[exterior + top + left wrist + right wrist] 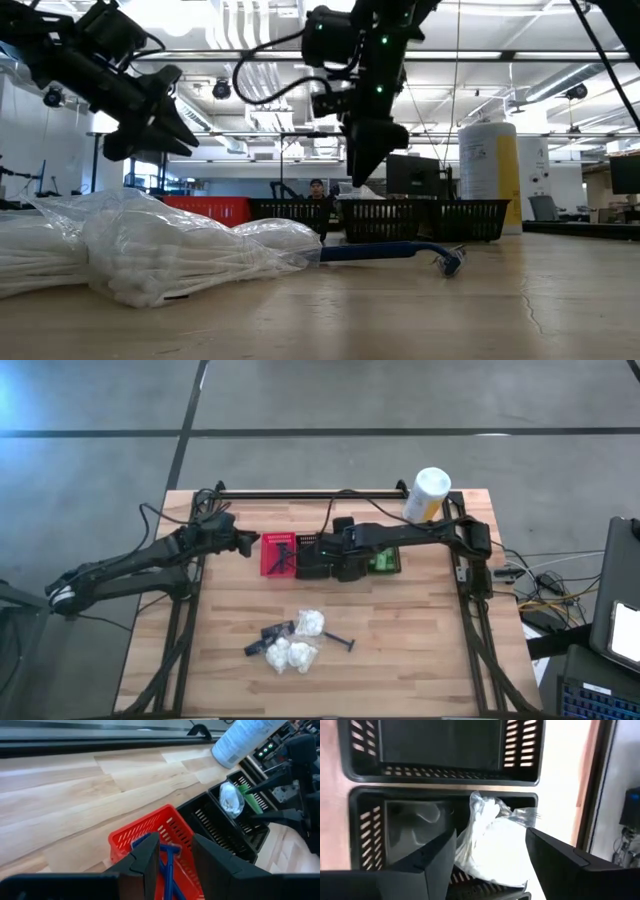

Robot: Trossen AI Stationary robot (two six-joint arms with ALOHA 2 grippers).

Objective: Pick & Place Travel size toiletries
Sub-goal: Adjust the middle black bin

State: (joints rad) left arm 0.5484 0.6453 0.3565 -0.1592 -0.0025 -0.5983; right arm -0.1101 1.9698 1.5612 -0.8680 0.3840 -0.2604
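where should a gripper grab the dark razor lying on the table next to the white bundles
Take the razor at mid-handle, from straight above, fingers across its length. The handle lies flat and clear of the white bundles, while the head is wider and angled.

canister label (487,160): yellow and white with some dark print, but honestly can't read a word of it
canister from the left wrist view (243,739): lines of print there too, just smudges
everything else near the canister: no text, brands or numbers I can make out
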